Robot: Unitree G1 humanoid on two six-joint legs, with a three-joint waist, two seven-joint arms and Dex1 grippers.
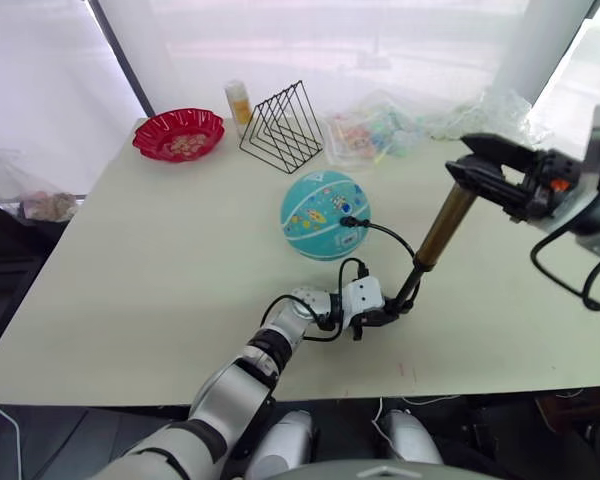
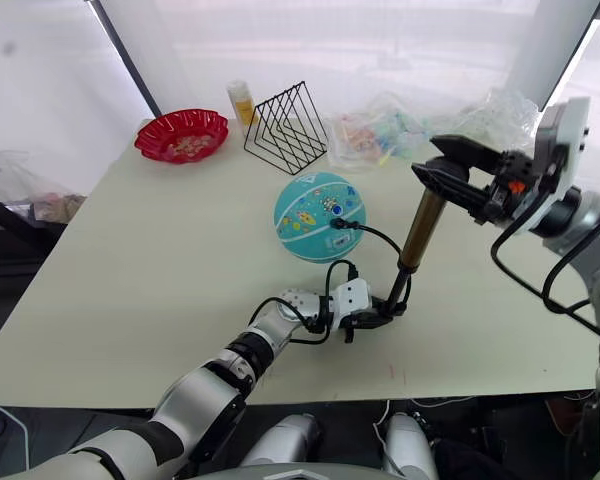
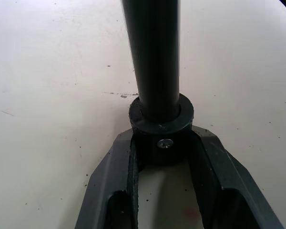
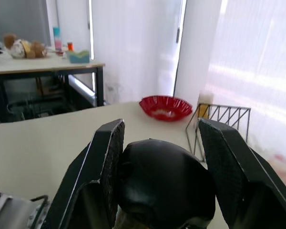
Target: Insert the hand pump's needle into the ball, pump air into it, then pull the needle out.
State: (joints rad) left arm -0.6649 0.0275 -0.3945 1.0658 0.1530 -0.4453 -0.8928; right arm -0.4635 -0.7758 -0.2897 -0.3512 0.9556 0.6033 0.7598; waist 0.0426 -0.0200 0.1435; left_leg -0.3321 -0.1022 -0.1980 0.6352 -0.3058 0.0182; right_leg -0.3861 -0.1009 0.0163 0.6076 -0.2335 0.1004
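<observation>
The teal ball [image 1: 323, 214] with white stripes and cartoon prints rests on the table's middle. The hand pump [image 1: 443, 226] stands tilted to its right, a brass-gold cylinder on a black lower stem. My left gripper [image 1: 388, 314] is just above the tabletop, shut on the pump's black base collar [image 3: 161, 125], one finger on each side. My right gripper [image 4: 164, 126] is shut on the black rounded knob [image 4: 164, 183] at the pump's top [image 1: 483, 163]. A thin black hose [image 1: 392, 236] curves from the base to the ball. The needle's black fitting [image 1: 350, 221] sits against the ball; the pin is hidden.
At the back of the table [image 1: 160, 290] stand a red bowl [image 1: 178, 133], a yellow bottle [image 1: 239, 102], a black wire rack [image 1: 283, 128] and clear bags of colourful items [image 1: 372, 130]. The table's front edge runs beneath my left arm.
</observation>
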